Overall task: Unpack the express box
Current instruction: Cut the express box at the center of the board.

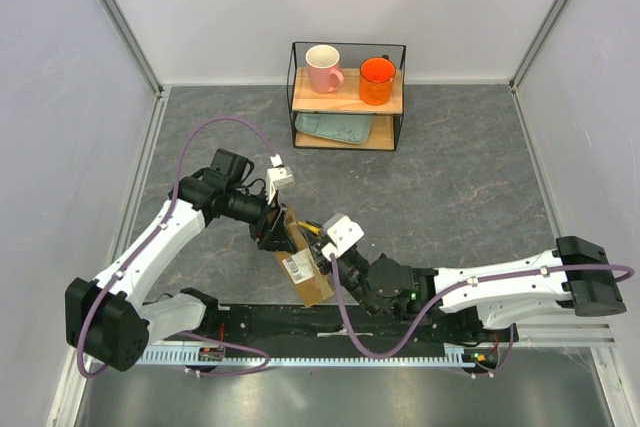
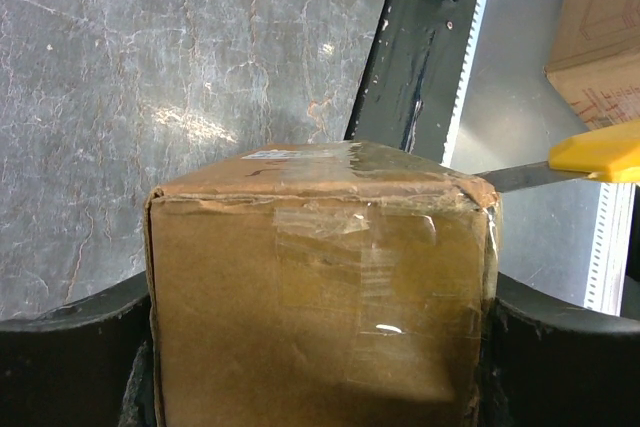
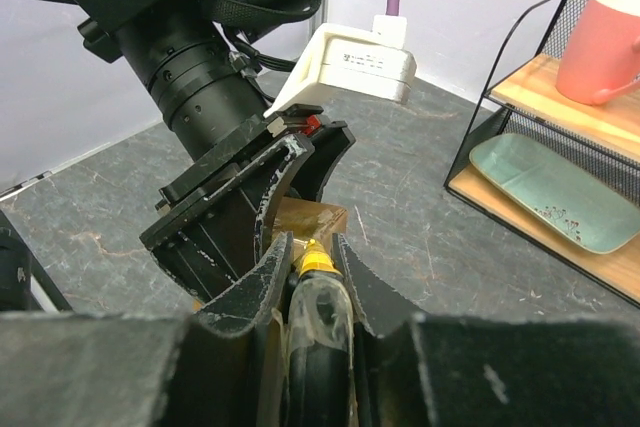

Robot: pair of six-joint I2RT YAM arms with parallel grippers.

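The express box, brown cardboard with a white label, is held tilted above the table's near middle. My left gripper is shut on it; in the left wrist view the taped box end fills the space between both black fingers. My right gripper is shut on a yellow utility knife. Its blade reaches the box's upper right corner edge. In the right wrist view the knife tip points at the box, just beside the left gripper's fingers.
A wire shelf at the back holds a pink mug, an orange mug and a green tray. A black base rail runs along the near edge. Another cardboard box sits beyond it.
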